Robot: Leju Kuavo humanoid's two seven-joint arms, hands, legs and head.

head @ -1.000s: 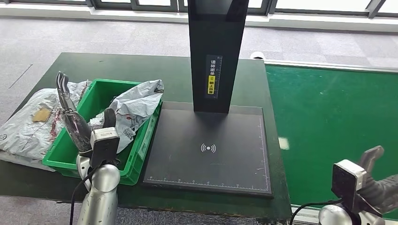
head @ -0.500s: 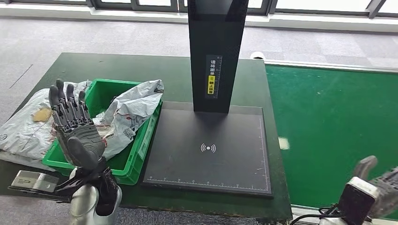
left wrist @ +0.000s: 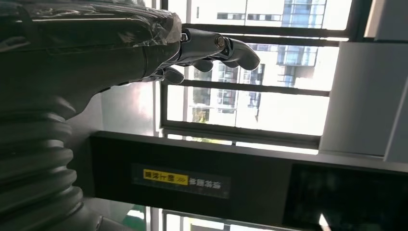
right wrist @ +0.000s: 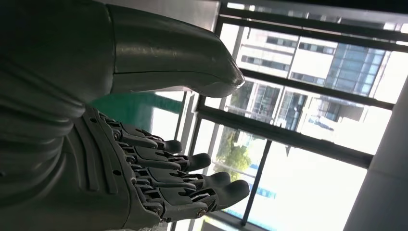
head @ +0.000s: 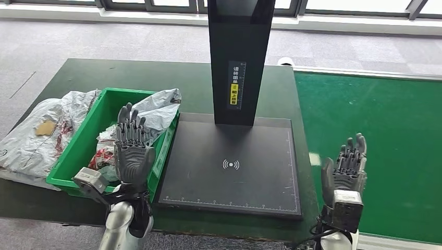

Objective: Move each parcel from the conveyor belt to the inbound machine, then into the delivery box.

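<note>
left robot hand (head: 134,151): spread, empty, raised at the desk (head: 104,75) front edge.
right robot hand (head: 347,169): spread, empty, beside belt (head: 375,130), moving in towards the scan pad.
scan pad (head: 232,164): bare.
parcels (head: 151,117): in green bin (head: 68,172).

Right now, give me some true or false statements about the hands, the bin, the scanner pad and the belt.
1. Both hands hold nothing. True: the left hand and right hand are raised with fingers apart.
2. A parcel lies on the scanner pad. False: the pad is bare.
3. The green bin holds a grey parcel. True.
4. A parcel waits on the belt. False: the visible belt carries none.
5. Another parcel lies outside the bin on the table. True.
</note>
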